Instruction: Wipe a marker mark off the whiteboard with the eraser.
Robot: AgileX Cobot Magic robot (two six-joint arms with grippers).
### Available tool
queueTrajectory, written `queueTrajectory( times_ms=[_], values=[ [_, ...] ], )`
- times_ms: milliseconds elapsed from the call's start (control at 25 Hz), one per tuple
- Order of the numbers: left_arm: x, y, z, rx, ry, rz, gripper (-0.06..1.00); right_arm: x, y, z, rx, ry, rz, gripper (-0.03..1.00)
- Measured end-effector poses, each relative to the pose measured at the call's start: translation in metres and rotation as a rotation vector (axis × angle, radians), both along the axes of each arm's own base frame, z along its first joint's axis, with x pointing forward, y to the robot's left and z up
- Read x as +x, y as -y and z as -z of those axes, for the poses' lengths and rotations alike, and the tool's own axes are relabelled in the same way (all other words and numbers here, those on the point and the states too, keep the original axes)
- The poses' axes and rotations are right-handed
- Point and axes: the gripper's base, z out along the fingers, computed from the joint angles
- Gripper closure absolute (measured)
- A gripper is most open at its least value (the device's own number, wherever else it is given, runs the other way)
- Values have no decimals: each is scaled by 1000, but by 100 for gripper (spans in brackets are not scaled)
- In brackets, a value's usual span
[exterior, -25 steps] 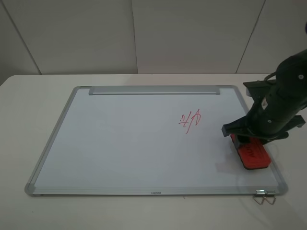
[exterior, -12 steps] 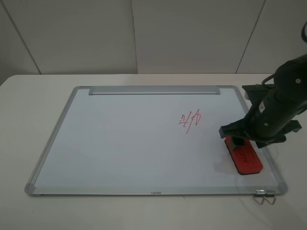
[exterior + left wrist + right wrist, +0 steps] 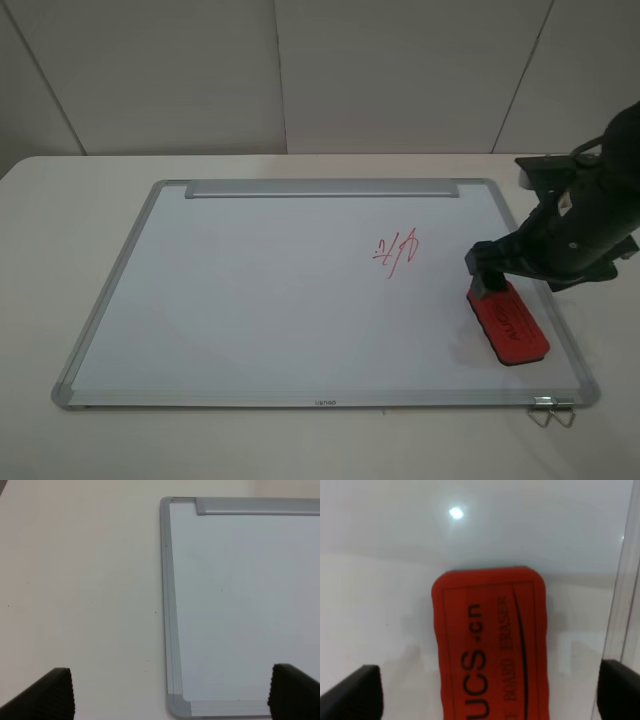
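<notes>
The red eraser [image 3: 509, 324] lies flat on the whiteboard [image 3: 260, 290], near its right frame, right of the marker mark [image 3: 397, 253]. The right gripper [image 3: 485, 695] hangs above it, fingers spread wide either side. The left gripper [image 3: 170, 692] is spread too, facing the board's left edge.

A pale cream table [image 3: 60, 200] carries everything — its top is plain, with a few tiny dark specks in the left wrist view. Behind it stands a white panelled wall [image 3: 300, 70]. A small metal clip [image 3: 552, 412] is fixed on the whiteboard's front frame — on the right.
</notes>
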Motion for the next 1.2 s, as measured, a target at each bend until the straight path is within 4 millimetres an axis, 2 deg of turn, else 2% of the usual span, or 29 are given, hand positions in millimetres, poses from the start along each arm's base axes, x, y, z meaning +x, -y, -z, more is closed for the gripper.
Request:
queueTrajectory(
  times_ms=[200, 400, 520, 720, 840, 960, 1200],
  values=[
    [0, 0, 0, 0, 0, 0, 17, -15, 36, -38, 19, 69, 80, 19],
    [0, 0, 0, 0, 0, 0, 17, -49, 66, -85, 2, 201, 173, 19],
    [0, 0, 0, 0, 0, 0, 17, -78, 69, -113, -14, 309, 173, 19],
    [0, 0, 0, 0, 0, 0, 17, -138, 64, -152, -24, 560, 160, 19],
    [0, 0, 0, 0, 0, 0, 17, -170, 62, -166, -24, 703, 160, 19],
    [0, 0, 0, 0, 0, 0, 17, -193, 60, -170, -24, 804, 159, 19],
    [0, 0, 0, 0, 0, 0, 17, -224, 57, -152, -24, 903, 158, 19]
  ],
)
